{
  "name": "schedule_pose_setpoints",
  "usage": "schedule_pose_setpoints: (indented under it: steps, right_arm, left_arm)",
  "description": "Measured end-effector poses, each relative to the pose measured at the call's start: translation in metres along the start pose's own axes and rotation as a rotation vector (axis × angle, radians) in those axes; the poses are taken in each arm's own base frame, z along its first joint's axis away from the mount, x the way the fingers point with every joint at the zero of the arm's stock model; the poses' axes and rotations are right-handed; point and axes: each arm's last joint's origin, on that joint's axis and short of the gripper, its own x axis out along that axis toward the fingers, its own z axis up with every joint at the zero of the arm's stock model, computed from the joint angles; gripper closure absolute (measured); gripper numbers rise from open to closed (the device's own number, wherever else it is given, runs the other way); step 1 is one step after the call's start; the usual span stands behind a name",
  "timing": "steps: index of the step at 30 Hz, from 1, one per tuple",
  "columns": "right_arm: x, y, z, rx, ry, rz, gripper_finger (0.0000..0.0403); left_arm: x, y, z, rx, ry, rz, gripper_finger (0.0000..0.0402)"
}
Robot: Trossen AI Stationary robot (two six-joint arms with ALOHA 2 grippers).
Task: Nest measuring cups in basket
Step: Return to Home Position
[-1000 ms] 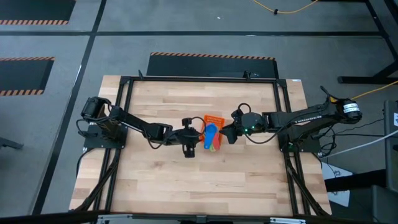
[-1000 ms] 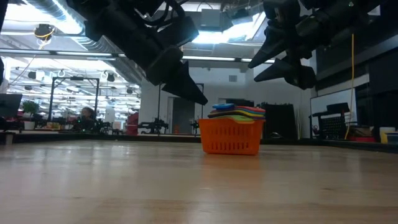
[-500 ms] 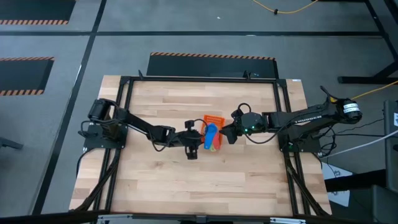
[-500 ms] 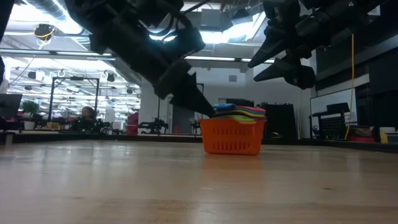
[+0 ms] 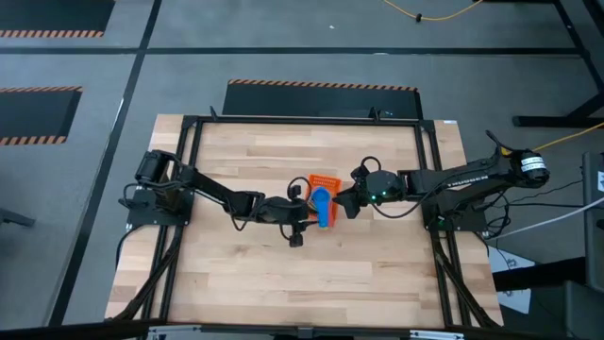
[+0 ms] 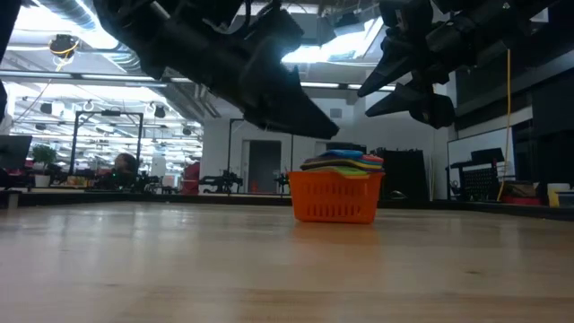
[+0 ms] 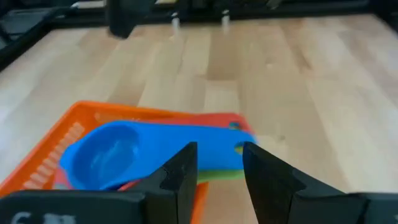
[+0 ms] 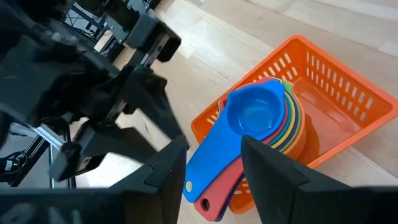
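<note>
The orange mesh basket stands on its base at mid-table. The measuring cups sit nested inside it, a blue cup on top. Their flat handles fan out over the basket's rim. My left gripper is open and hovers just above the handles, both fingers to the left of the blue handle, touching nothing. My right gripper is open and hangs in the air on the basket's right side.
Bare wooden table lies all around the basket, with a black frame along its edges. My left arm reaches in from the table's left, close to the basket. The room's benches and gear show beyond the far edge.
My left gripper has moved toward the table's right, over the near-left side of the basket. It first dipped down to the handles of the stacked cups, then rose a little above them. The basket has stayed in place.
</note>
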Motion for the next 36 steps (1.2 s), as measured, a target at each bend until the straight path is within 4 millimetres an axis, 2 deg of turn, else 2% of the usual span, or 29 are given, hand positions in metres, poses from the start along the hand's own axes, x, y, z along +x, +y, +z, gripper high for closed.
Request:
schedule_pose_setpoints:
  steps: [6,12,16,20,24,28,36]
  right_arm:
    - [0.0,0.0,0.0,-0.001,0.0,0.0,0.0244]
    - [-0.005,0.005,0.004,-0.016,-0.014,0.068,0.0244]
    - [-0.019,0.01,0.01,-0.041,-0.049,0.122,0.0244]
    - [-0.042,0.015,0.018,-0.056,-0.112,0.19,0.0244]
    - [-0.068,0.018,0.026,-0.095,-0.187,0.262,0.0244]
    - [-0.092,0.019,0.031,-0.11,-0.249,0.321,0.0244]
    - [-0.127,0.009,0.029,-0.179,-0.278,0.329,0.0244]
  left_arm:
    - [-0.006,-0.001,0.014,-0.02,-0.088,-0.021,0.028]
    - [-0.03,0.004,0.046,0.017,-0.205,-0.013,0.028]
    - [-0.06,0.012,0.075,0.055,-0.304,0.017,0.028]
    - [-0.098,0.022,0.099,0.097,-0.369,0.081,0.028]
    - [-0.137,0.034,0.112,0.108,-0.362,0.18,0.028]
    - [-0.174,0.046,0.115,0.104,-0.318,0.25,0.028]
    - [-0.236,0.063,0.105,0.052,-0.253,0.239,0.028]
